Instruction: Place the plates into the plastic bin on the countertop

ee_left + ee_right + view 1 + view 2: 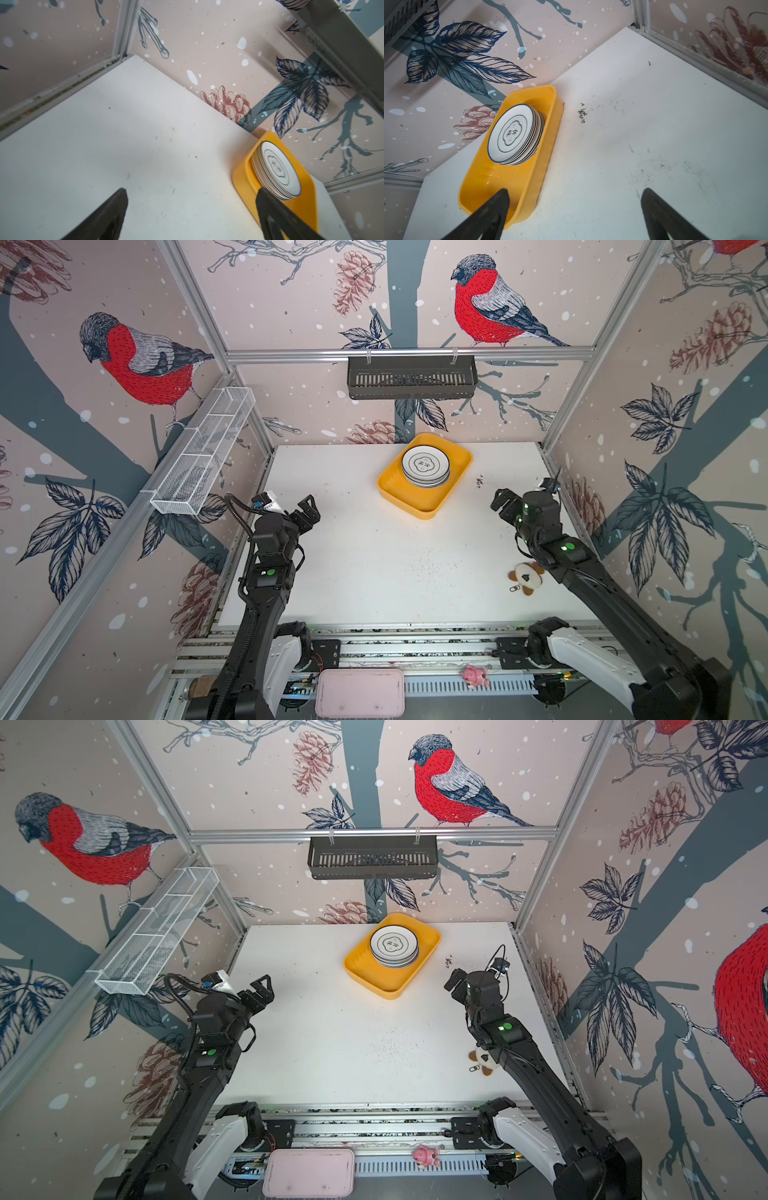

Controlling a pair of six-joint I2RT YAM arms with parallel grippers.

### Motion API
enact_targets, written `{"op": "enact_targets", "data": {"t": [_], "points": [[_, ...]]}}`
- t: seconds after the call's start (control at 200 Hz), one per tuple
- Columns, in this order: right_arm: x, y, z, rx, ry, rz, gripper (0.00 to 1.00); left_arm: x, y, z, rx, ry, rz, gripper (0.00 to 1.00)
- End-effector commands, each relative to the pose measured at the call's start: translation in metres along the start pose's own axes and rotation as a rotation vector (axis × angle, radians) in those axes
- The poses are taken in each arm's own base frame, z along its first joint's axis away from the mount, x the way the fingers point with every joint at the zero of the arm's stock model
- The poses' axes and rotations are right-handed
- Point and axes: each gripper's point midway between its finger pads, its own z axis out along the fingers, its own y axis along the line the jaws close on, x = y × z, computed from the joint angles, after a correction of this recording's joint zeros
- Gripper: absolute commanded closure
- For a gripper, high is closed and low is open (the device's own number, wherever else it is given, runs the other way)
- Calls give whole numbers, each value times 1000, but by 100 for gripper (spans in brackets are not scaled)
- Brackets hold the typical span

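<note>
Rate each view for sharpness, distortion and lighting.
In both top views the wide lens splays the aluminium frame posts outward, yet the stack of plates is crisp under even light. In the left wrist view the close fingers blur dark and the yellow bin looks slightly soft. In the right wrist view the emblem on the top plate is sharp, the fingers blurred.

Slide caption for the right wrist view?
Open right gripper above the countertop, facing the plates stacked in the yellow bin.
</note>
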Motion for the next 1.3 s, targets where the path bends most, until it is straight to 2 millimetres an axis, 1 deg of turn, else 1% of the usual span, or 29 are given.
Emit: {"op": "enact_targets", "data": {"t": [0.0, 0.105, 0.18, 0.205, 0.25, 0.32, 0.395, 0.53, 0.62, 0.705, 0.901, 1.006, 1.096, 1.136, 1.196, 1.256, 1.296], "points": [[2, -27, -15, 73, -40, 41, 1, -21, 13, -9, -59, -171, 126, 4], [3, -37, -27, 66, -75, 61, 1, -17, 23, -21, -76, -252, 198, 4], [3, -42, -30, 71, -90, 62, 1, -12, 32, -30, -97, -301, 249, 4], [3, -43, -30, 71, -93, 56, 1, -9, 36, -33, -105, -317, 261, 3], [7, -47, -28, 79, -97, 44, 1, -12, 44, -40, -132, -378, 235, 3], [11, -51, -24, 93, -99, 41, 1, -17, 50, -50, -148, -461, 200, 3], [12, -51, -20, 96, -104, 45, 0, -12, 59, -52, -176, -478, 188, 4], [7, -47, -14, 97, -118, 32, 1, 4, 70, -43, -202, -427, 154, 4], [3, -43, -8, 100, -116, 15, 1, 10, 75, -38, -207, -422, 141, 3], [3, -42, -3, 110, -107, -9, 0, 18, 78, -27, -216, -382, 149, 4], [-5, -43, 1, 125, -117, -19, 0, 22, 83, -13, -243, -375, 215, 4], [-10, -49, 2, 145, -131, -12, 0, 23, 73, -5, -188, -365, 246, 2], [-11, -55, 5, 167, -130, -3, 1, 22, 72, 1, -181, -363, 245, 3], [-10, -57, 7, 172, -128, 2, 1, 20, 68, 5, -169, -364, 268, 2], [-8, -58, 11, 178, -116, 6, 1, 23, 63, 13, -167, -346, 323, 2], [-6, -59, 15, 185, -109, 5, 1, 28, 62, 22, -155, -328, 330, 2], [-5, -60, 17, 190, -107, 5, 1, 30, 56, 26, -126, -336, 356, 2]]}}
